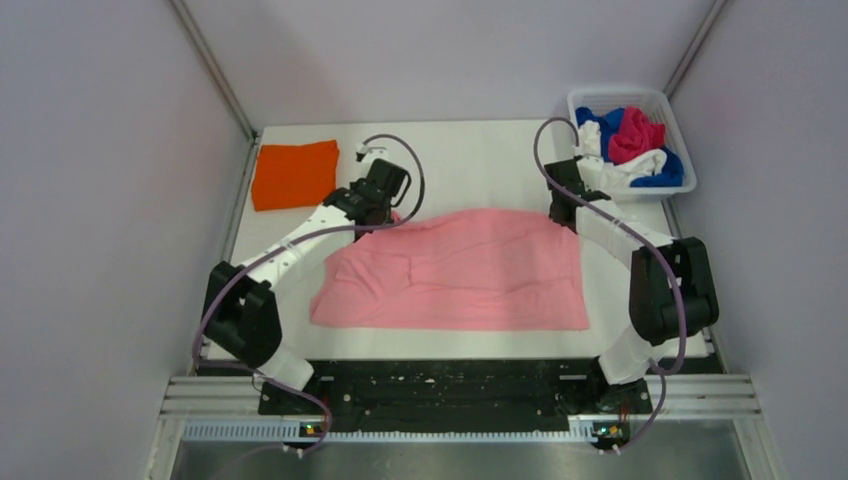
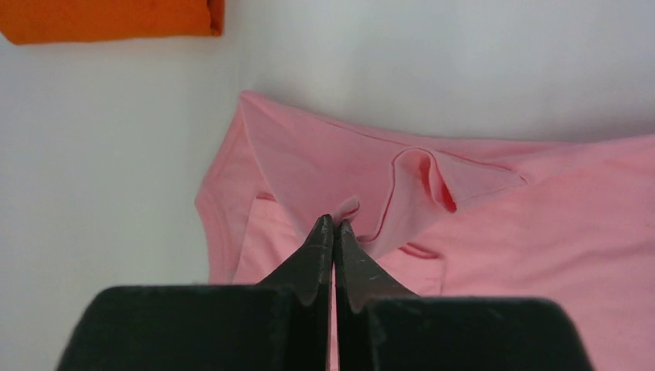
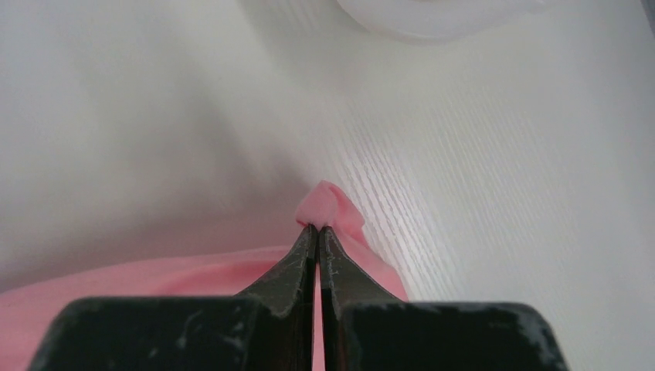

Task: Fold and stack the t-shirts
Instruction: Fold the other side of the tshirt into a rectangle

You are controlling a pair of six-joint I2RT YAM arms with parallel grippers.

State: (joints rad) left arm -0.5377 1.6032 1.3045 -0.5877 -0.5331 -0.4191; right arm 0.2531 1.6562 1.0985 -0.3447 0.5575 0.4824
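Observation:
A large light pink t-shirt (image 1: 460, 272) lies spread across the middle of the table. My left gripper (image 1: 392, 215) is shut on a pinch of its far left edge; the left wrist view shows the gripper (image 2: 334, 224) closed on pink cloth (image 2: 494, 232). My right gripper (image 1: 562, 212) is shut on the far right corner; the right wrist view shows the gripper (image 3: 317, 229) with a pink tuft (image 3: 328, 207) poking out past the tips. A folded orange t-shirt (image 1: 293, 173) lies at the far left, also in the left wrist view (image 2: 108, 19).
A white basket (image 1: 675, 130) at the far right corner holds blue (image 1: 606, 124), magenta (image 1: 636, 135) and white (image 1: 640, 165) t-shirts. Grey walls close in both sides. The arm bases sit on a black rail (image 1: 440, 385) at the near edge.

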